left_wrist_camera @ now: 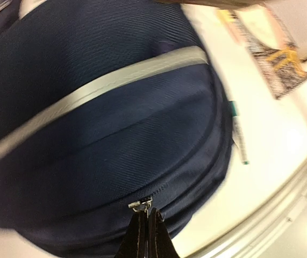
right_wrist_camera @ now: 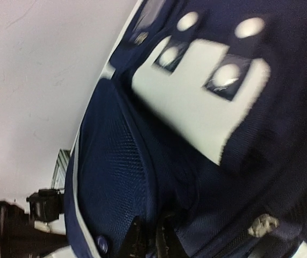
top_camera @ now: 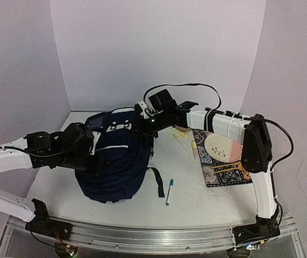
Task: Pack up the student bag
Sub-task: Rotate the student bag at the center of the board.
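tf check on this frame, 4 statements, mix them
1. The left tool is shut on the zipper pull of the student bag. True.
2. The pen lies inside the student bag. False: it lies on the table, to the right of the bag.
3. The round disc rests on the patterned book. True.
4. The right tool hovers over the patterned book. False: it is at the student bag, close to its light patch.
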`<state>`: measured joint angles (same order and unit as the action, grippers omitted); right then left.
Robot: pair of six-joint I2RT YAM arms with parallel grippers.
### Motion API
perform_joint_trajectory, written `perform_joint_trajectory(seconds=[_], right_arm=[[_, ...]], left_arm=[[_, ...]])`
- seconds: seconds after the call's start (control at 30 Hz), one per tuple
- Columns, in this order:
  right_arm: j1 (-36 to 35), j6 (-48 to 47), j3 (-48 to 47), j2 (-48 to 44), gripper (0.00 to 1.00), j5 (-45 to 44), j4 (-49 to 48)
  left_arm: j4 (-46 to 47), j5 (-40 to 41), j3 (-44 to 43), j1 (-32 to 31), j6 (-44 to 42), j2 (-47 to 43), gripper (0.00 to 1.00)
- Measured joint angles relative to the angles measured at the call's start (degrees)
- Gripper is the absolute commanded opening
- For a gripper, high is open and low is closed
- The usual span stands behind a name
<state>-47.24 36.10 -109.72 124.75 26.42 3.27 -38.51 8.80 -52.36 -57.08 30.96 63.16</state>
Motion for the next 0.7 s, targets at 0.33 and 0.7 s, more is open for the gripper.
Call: perform_joint_trajectory(seconds=[0.33, 0.7], right_arm=[[0.34, 1.51, 12.83, -9.72, 0.53, -10.43, -3.12], [-1.53, 11.49, 27.48, -21.96, 0.51, -11.45, -7.63]], left_arm=[[9.40, -6.91, -4.70, -1.25, -0.91, 12.19, 0.00], [13.02, -8.93, -8.36, -1.20, -1.00, 18.44, 0.00]])
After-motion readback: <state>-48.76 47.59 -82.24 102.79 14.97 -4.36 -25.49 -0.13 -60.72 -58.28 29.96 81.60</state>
